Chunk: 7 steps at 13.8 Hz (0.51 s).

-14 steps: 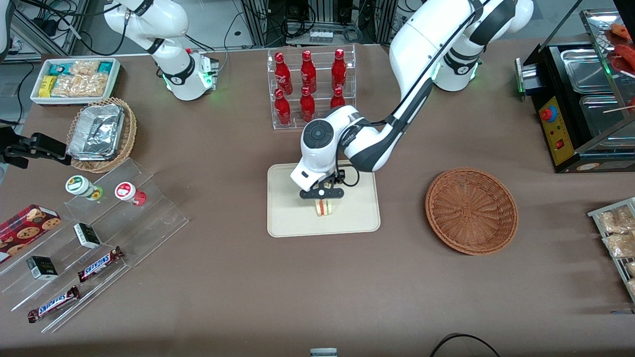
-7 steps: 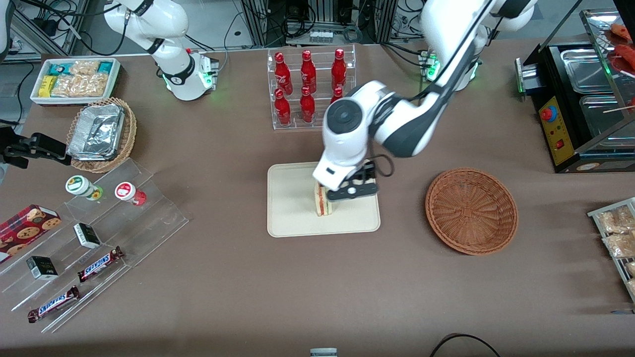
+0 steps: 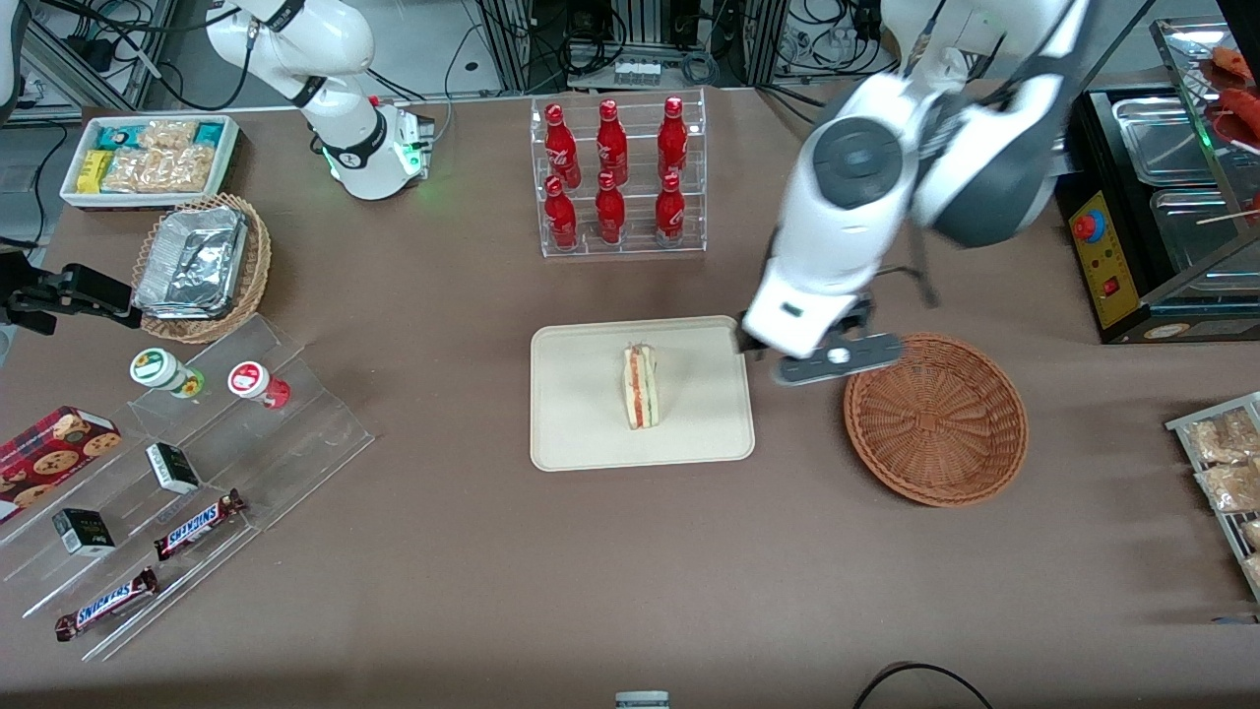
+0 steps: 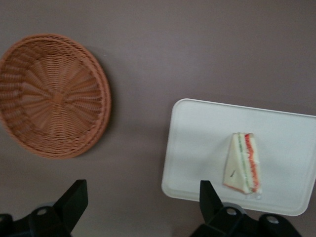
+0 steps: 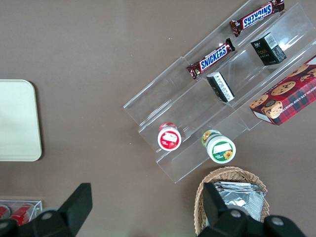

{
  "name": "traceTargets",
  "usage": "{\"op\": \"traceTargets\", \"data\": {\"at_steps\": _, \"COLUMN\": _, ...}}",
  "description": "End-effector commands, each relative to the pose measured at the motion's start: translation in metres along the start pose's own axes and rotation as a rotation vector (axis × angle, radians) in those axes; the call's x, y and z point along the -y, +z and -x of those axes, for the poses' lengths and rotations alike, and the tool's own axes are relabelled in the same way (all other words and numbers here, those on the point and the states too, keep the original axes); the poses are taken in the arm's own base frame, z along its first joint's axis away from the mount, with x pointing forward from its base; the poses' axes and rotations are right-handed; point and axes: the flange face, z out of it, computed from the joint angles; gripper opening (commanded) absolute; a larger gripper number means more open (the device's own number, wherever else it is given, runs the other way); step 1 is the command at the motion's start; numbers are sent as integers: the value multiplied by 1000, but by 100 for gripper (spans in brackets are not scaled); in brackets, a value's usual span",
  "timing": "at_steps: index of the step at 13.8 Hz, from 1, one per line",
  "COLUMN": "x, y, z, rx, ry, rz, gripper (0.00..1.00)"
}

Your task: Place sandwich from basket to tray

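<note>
The sandwich (image 3: 641,386) lies on the cream tray (image 3: 581,418), its red and green filling stripe facing up. The reddish-brown wicker basket (image 3: 935,418) sits beside the tray toward the working arm's end and holds nothing. My left gripper (image 3: 835,362) hangs high above the table, over the gap between tray and basket. It is open and empty. The left wrist view shows its open gripper (image 4: 141,193) above bare table, with the basket (image 4: 52,94), the tray (image 4: 197,148) and the sandwich (image 4: 242,163) below. A corner of the tray (image 5: 17,121) shows in the right wrist view.
A clear rack of red bottles (image 3: 618,177) stands farther from the camera than the tray. A black appliance (image 3: 1152,217) and a rack of bagged snacks (image 3: 1226,473) are at the working arm's end. An acrylic snack stand (image 3: 197,463) and a foil-container basket (image 3: 202,266) are at the parked arm's end.
The gripper let go of the sandwich on the tray, rose, and swung toward the basket. The sandwich stays on the tray.
</note>
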Motion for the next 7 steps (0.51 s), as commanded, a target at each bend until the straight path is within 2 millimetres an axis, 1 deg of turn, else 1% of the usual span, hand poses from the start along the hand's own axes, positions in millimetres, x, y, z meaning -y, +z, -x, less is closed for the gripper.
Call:
{"op": "traceTargets", "data": {"at_steps": 1, "x": 50, "y": -27, "z": 3, "rx": 28, "ry": 23, "rz": -20, "gripper": 100}}
{"op": "traceTargets", "data": {"at_steps": 3, "x": 83, "y": -39, "z": 0, "rx": 33, "ry": 54, "rz": -30, "gripper": 100}}
{"op": "traceTargets", "data": {"at_steps": 5, "x": 119, "y": -47, "z": -12, "rx": 45, "ry": 83, "rz": -23, "gripper": 100}}
{"op": "traceTargets", "data": {"at_steps": 6, "x": 131, "y": -51, "z": -14, "rx": 60, "ry": 103, "rz": -8, "gripper": 100}}
{"op": "traceTargets", "data": {"at_steps": 7, "x": 146, "y": -61, "z": -12, "rx": 57, "ry": 99, "rz": -6, "gripper": 100}}
